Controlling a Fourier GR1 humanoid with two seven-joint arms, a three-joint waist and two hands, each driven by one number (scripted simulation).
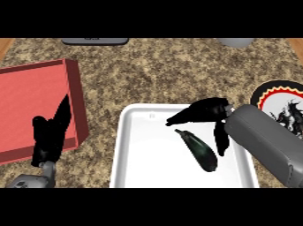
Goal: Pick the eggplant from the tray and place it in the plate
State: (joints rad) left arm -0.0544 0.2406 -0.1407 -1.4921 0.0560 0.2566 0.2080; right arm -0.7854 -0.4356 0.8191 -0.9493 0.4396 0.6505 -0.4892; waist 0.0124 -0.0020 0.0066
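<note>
A dark, long eggplant [200,150] lies slanted in the white tray [133,150] at the lower middle. My right hand [204,112] hovers over the tray's upper right part, fingers straight and spread, one pointing left and one pointing down beside the eggplant's right side. I cannot tell whether it touches the eggplant. The plate [276,95], white with a red and black rim and a dark dragon figure, sits at the right edge, partly hidden by my right forearm. My left hand [49,134] rests open at the lower left, fingers up, over the red box.
A large red box [23,95] fills the left side of the speckled counter. A grey object [95,41] and a grey round container [236,42] stand at the far edge. Wooden strips border both sides.
</note>
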